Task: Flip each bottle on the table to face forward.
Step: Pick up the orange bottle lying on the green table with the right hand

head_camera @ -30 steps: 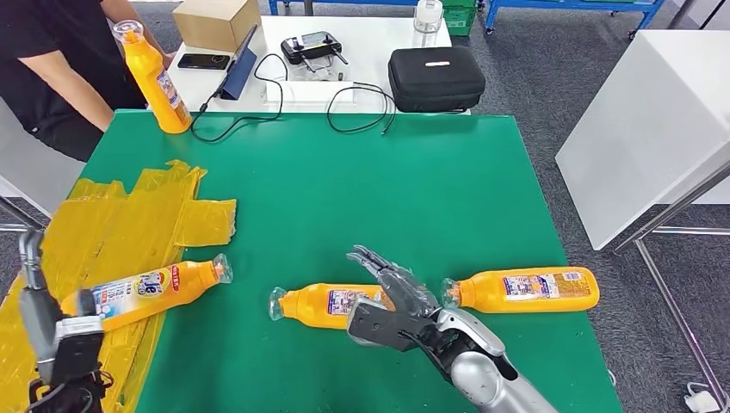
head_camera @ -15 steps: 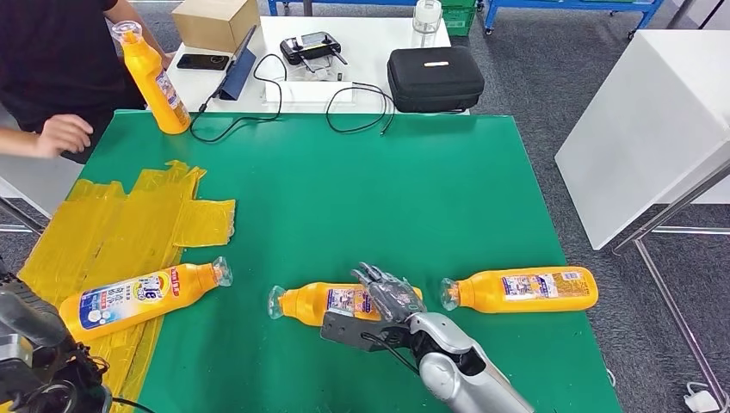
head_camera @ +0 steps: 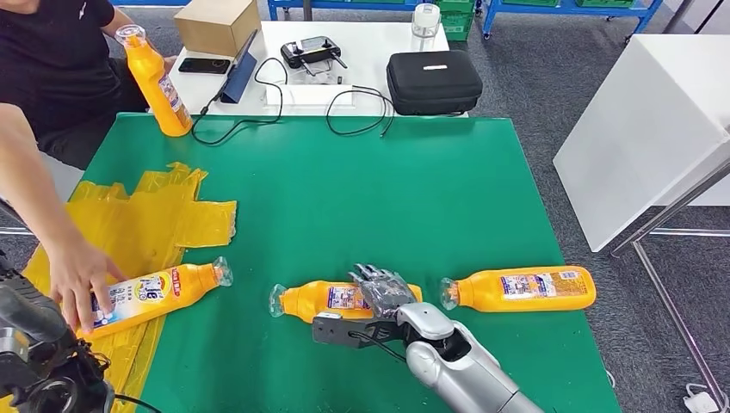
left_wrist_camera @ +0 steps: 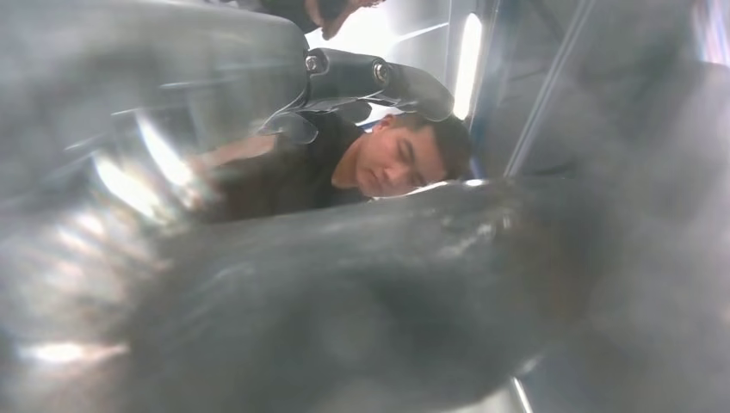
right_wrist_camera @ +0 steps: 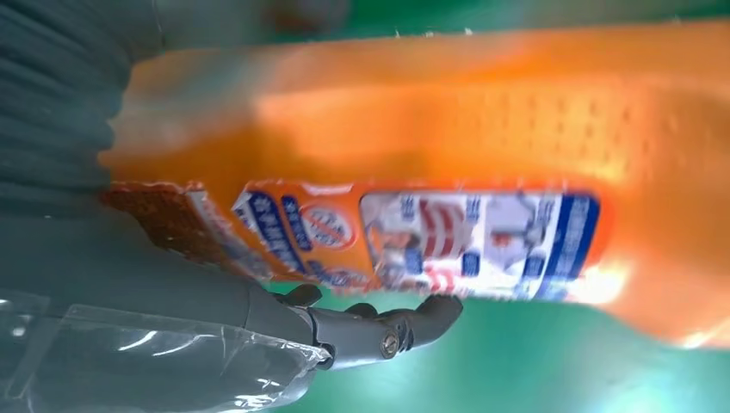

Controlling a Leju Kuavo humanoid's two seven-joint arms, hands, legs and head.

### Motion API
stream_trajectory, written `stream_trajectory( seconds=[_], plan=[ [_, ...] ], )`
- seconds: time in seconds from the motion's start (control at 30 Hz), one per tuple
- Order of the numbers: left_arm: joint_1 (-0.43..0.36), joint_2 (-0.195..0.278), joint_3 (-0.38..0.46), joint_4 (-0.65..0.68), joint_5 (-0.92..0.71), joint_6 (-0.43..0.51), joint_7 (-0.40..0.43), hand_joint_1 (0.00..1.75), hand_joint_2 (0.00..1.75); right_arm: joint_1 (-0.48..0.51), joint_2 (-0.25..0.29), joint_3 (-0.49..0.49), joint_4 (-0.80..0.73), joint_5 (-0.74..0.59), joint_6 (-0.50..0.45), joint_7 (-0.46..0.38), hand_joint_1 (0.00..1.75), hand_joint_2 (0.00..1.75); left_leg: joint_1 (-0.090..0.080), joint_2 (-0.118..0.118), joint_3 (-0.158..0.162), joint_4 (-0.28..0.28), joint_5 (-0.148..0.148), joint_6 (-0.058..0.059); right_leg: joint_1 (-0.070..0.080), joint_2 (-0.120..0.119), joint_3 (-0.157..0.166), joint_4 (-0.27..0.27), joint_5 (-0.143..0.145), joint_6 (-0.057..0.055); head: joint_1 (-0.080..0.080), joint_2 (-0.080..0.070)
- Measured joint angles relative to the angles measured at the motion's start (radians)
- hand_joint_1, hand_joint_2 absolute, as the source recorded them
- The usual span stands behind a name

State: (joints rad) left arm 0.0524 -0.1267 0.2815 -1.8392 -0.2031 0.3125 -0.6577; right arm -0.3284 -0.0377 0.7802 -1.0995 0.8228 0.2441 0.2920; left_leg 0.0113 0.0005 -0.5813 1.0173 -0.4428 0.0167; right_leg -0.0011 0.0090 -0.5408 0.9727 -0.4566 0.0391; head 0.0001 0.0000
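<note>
Three orange bottles lie on their sides along the near part of the green table (head_camera: 361,189). My right hand (head_camera: 383,294) grips the middle bottle (head_camera: 323,302), fingers draped over its body and thumb along its near side. The right wrist view shows this bottle's label (right_wrist_camera: 430,237) close up, with a dark finger (right_wrist_camera: 387,331) curled at its edge. The right bottle (head_camera: 521,288) lies apart, label up. A person's hand (head_camera: 76,274) rests on the left bottle (head_camera: 159,291). A fourth bottle (head_camera: 157,82) stands upright at the far left corner. My left hand (head_camera: 34,353) is raised high at the near left, blurred.
Crumpled yellow plastic film (head_camera: 129,224) covers the table's left side. Behind the green table a white table holds a cardboard box (head_camera: 215,21), a black case (head_camera: 435,79), a controller (head_camera: 312,47) and cables (head_camera: 258,103). A white table (head_camera: 654,112) stands at the right.
My right hand has come down onto the middle bottle and closed over it. My left hand rose higher. The person's arm reached in and laid a hand on the left bottle.
</note>
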Motion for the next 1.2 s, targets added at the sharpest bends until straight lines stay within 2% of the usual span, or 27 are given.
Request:
stream_trajectory(
  seconds=[0.53,0.6,0.63,0.77,0.87,1.0,1.1,1.2],
  plan=[
    [-0.024,0.001,-0.018,0.012,0.023,-0.003,0.020,0.00,0.00,-0.033,0.002,0.027,0.056,-0.026,0.007,-0.035,1.75,1.75,0.000,0.002,0.007,0.000,-0.001,-0.001,0.000,0.003,0.005,0.000,0.000,0.000,0.000,0.000],
    [-0.025,0.007,-0.024,0.017,0.062,-0.060,0.062,0.00,0.00,-0.033,0.002,0.026,0.057,-0.035,0.002,-0.034,1.75,1.75,0.000,0.002,0.007,0.000,-0.001,-0.001,0.000,0.003,0.005,0.000,0.000,0.000,0.000,0.000],
    [-0.025,0.013,-0.028,0.022,0.100,-0.120,0.107,0.00,0.00,-0.031,0.002,0.024,0.056,-0.039,-0.007,-0.033,1.75,1.75,0.000,0.002,0.007,0.000,-0.001,-0.001,0.000,0.003,0.005,0.000,0.000,0.000,0.000,0.000],
    [-0.012,0.046,-0.041,0.066,0.308,-0.438,0.325,0.00,1.75,0.002,0.011,-0.004,0.019,-0.083,-0.090,-0.040,1.75,1.75,0.000,0.002,0.007,0.000,-0.001,-0.001,0.000,0.003,0.006,0.000,0.000,0.000,0.000,0.000],
    [0.018,0.055,-0.040,0.086,0.451,-0.600,0.393,0.00,1.75,0.064,0.015,-0.050,-0.071,-0.173,-0.158,-0.099,1.75,1.75,0.000,0.002,0.003,0.000,0.000,-0.001,0.000,0.004,0.010,0.000,0.001,0.000,0.000,0.000],
    [0.096,0.060,-0.040,0.094,0.590,-0.777,0.438,0.00,1.75,0.180,0.016,-0.086,-0.235,-0.244,-0.229,-0.201,1.75,1.75,0.000,0.001,-0.005,0.000,0.000,0.000,0.000,0.003,0.006,0.001,0.001,0.001,0.000,0.000],
    [0.142,0.056,-0.052,0.088,0.649,-0.840,0.459,0.00,1.75,0.224,0.021,-0.105,-0.350,-0.299,-0.281,-0.264,1.75,1.75,0.000,0.001,-0.009,0.000,0.000,0.000,0.000,0.003,0.001,0.001,0.001,0.001,0.000,0.000],
    [0.172,0.045,-0.082,0.073,0.656,-0.843,0.463,0.00,1.75,0.243,0.028,-0.121,-0.431,-0.340,-0.315,-0.308,1.75,1.75,0.000,0.001,-0.010,0.000,0.000,0.000,0.000,0.003,0.000,0.001,0.000,0.000,0.000,0.000]
  ],
)
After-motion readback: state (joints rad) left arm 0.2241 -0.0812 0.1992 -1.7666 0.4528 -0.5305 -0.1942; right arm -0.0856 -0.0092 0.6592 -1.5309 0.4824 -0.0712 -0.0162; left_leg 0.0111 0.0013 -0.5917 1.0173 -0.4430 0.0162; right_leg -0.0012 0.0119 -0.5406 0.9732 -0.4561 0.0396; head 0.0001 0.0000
